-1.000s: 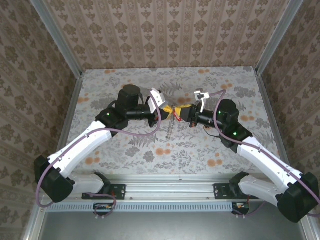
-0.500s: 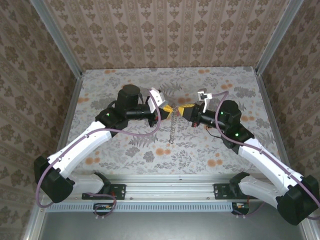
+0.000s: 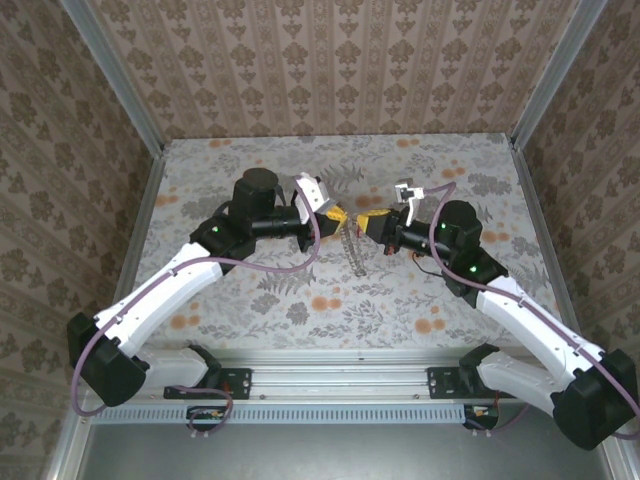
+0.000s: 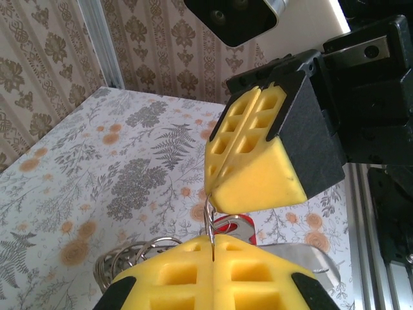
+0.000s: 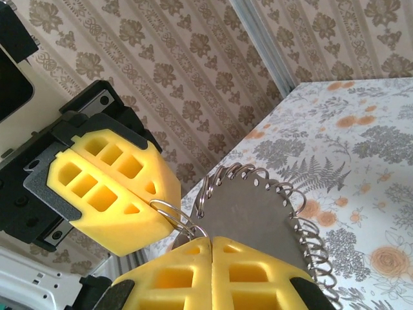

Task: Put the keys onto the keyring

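The keyring [image 5: 173, 215], a thin wire loop, hangs in the air over the middle of the flowered table [image 3: 250, 170], stretched between the two claws. The left gripper [image 3: 336, 215] comes at it from 9 o'clock, its yellow pads pressed flat together with the wire nipped in the seam. The right gripper [image 3: 371, 222] comes from 3 o'clock, its pads likewise closed tight on the other side of the loop, so the two sets of tips sit just beside each other. In the left wrist view the key [image 4: 236, 224] shows its red head just below the right claw's pads, at 5 o'clock of the wire; whether it is threaded onto the loop I cannot tell. A chain of small rings [image 3: 352, 252] dangles from the meeting point toward 6 o'clock. In the right wrist view it curls round the edge of a flat grey metal piece [image 5: 255, 213]. Wallpapered walls [image 3: 330, 60] close in the table at 9, 12 and 3 o'clock.
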Available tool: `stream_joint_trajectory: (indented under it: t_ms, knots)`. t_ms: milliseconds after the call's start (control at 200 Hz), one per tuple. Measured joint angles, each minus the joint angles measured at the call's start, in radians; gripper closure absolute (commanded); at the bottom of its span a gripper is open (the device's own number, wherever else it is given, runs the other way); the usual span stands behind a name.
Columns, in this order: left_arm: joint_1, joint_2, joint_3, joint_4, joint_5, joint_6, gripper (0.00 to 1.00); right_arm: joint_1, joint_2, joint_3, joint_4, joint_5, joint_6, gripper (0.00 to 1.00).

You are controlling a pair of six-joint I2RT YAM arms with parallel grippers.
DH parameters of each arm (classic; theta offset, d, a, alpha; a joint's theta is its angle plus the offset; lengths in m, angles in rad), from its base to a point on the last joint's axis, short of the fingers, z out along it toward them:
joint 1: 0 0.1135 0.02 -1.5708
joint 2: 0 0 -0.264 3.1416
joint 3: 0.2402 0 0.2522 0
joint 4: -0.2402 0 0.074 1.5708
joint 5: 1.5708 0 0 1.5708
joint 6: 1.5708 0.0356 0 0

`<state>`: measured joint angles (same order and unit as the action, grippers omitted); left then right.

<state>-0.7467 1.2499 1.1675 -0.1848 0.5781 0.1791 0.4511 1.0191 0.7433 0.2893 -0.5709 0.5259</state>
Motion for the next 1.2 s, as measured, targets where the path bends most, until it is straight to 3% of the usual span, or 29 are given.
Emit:
stream_joint_trajectory:
  t_ms: [275, 340, 495, 700, 1200]
  knots:
    - [0.000, 0.000, -0.001, 0.020, -0.003, -0.008, 1.00, -0.004, 0.019, 0.000, 0.022, -0.074, 0.020, 1.00]
    - [0.000, 0.000, -0.002, 0.023, -0.002, -0.012, 1.00, -0.009, 0.019, -0.001, 0.020, -0.074, 0.023, 0.78]
    - [0.000, 0.000, -0.019, 0.071, -0.002, -0.024, 1.00, -0.071, -0.012, -0.043, 0.007, -0.069, 0.032, 0.66]
    - [0.010, 0.000, -0.056, 0.130, 0.031, -0.056, 1.00, -0.153, -0.051, -0.066, 0.000, -0.069, 0.066, 0.62]
    - [0.060, 0.034, -0.069, 0.240, 0.174, -0.180, 1.00, -0.110, 0.033, -0.014, 0.206, -0.102, 0.237, 0.53]
